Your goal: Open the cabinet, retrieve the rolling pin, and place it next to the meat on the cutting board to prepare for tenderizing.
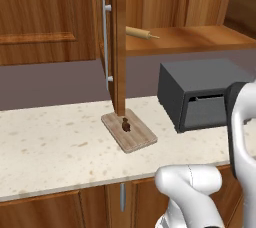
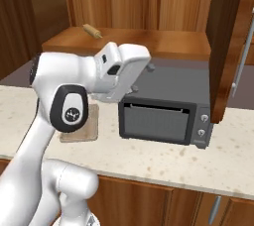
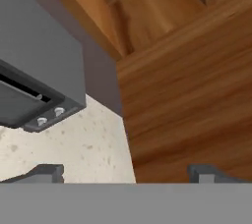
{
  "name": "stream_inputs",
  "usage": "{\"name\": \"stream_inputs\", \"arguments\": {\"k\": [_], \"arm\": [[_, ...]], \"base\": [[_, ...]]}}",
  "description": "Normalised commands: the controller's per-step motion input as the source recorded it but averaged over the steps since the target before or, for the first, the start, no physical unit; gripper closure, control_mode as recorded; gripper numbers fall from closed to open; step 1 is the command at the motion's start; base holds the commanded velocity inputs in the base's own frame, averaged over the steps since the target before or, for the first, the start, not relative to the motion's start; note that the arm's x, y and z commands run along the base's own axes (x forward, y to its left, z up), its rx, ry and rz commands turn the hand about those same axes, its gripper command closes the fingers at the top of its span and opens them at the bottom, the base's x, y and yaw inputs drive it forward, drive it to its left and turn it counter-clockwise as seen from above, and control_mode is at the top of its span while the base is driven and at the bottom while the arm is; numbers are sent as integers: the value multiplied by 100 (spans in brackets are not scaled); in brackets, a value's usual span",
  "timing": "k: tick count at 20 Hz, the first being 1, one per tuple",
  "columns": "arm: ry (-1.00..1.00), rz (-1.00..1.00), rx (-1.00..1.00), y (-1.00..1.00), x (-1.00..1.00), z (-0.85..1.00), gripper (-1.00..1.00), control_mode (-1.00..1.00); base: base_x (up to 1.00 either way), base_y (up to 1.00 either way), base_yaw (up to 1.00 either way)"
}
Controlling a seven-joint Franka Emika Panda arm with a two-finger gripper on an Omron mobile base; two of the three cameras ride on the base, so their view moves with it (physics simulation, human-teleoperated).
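Now the cabinet [image 1: 119, 47] door is swung open, so the rolling pin [image 1: 138, 33] on its shelf can be reached. Nothing is held by the wide-open gripper [image 3: 125, 173].

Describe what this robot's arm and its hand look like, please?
The arm is made of glossy white rounded shells with dark grey bands at the joints, one carrying a round white emblem. Its boxy white wrist has a dark recess. The gripper ends in two small dark grey blocky fingertips. No loose cables show.
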Motion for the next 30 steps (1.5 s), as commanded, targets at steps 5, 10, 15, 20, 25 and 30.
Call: {"name": "stream_inputs", "arguments": {"k": [5, 10, 15, 20, 25, 30], "arm": [[0, 30, 20, 76, 0, 1, -100, -100], [3, 27, 22, 69, 12, 11, -100, -100], [2, 27, 22, 49, 20, 8, -100, -100], [0, 24, 21, 41, 24, 0, -100, -100], [0, 23, 19, 42, 28, 5, -100, -100], [0, 19, 14, 41, 33, 20, -100, -100]], "base": [[0, 0, 0], [0, 0, 0], [0, 0, 0], [0, 0, 0], [0, 0, 0], [0, 0, 0]]}}
